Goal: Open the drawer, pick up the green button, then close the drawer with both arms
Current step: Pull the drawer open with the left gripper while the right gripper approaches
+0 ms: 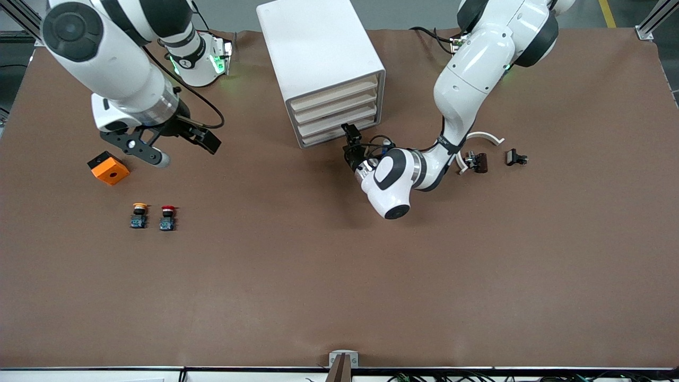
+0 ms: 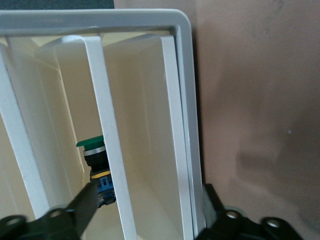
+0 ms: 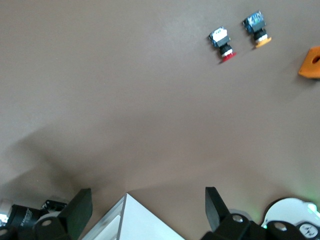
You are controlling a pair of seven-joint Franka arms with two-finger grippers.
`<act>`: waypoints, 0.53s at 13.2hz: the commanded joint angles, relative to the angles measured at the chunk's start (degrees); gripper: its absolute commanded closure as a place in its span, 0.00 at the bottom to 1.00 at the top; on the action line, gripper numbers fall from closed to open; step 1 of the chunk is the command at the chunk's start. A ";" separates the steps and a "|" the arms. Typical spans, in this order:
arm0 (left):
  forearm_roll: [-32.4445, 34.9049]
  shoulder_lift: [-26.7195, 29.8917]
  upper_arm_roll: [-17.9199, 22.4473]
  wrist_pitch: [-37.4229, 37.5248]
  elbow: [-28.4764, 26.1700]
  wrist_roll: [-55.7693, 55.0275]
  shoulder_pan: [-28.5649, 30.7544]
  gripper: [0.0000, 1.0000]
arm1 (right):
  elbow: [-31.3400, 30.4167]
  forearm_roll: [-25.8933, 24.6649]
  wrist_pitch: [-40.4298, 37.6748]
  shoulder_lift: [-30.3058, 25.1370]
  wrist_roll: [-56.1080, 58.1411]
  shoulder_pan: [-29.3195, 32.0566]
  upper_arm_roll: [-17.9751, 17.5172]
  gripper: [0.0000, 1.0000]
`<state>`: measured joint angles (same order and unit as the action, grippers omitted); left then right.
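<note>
The drawer [image 1: 339, 135], second lowest of four in the white cabinet [image 1: 318, 53], is where we find the left gripper [image 1: 351, 137], right at its front on the end toward the left arm. In the left wrist view we see the fingers [image 2: 82, 205] spread apart, one on either side of the drawer's white front wall [image 2: 182, 150], so the gripper straddles that wall without being clamped on it. In that view we see the button [image 2: 97, 167] inside the drawer, green cap on a black body with a blue base, partly hidden by a white divider strip. The drawer looks barely out, if at all, in the front view.

The right gripper [image 1: 159, 143] moves through the air, jaws released and holding nothing, over the table near an orange block [image 1: 109, 168]. Nearer the front camera than the block we see a yellow-capped button [image 1: 139, 215] and, just beside it, a red-capped button [image 1: 167, 217].

Toward the left arm's end of the table we note a curved white part [image 1: 485, 137] and two small black parts [image 1: 477, 162] near it.
</note>
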<state>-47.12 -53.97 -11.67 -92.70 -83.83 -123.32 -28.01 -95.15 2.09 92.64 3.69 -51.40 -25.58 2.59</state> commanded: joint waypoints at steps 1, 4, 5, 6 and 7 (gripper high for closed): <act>-1.22 -0.35 0.33 1.47 1.30 -2.71 -0.99 0.27 | 0.49 0.54 -1.84 0.18 -4.14 -3.58 0.40 0.00; -1.13 -0.35 0.33 4.63 1.13 -4.65 -2.66 0.30 | 0.66 1.24 -2.90 0.18 -10.70 -7.80 0.40 0.00; -1.13 -0.35 0.33 5.51 1.13 -4.74 -2.67 0.34 | 0.75 1.94 -2.46 0.18 -15.18 -8.60 0.40 0.00; -1.13 -0.35 0.24 5.86 1.13 -4.74 -2.75 0.44 | 0.75 2.56 -2.20 0.44 -18.96 -9.74 0.40 0.00; -1.13 -0.35 0.24 5.95 1.13 -4.74 -2.75 0.62 | 0.84 3.35 -1.41 1.05 -22.05 -10.53 0.40 0.00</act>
<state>-47.16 -53.97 -11.78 -88.27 -83.71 -127.10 -30.60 -95.06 3.78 90.71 4.07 -67.88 -34.68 2.50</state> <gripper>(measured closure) 0.419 0.000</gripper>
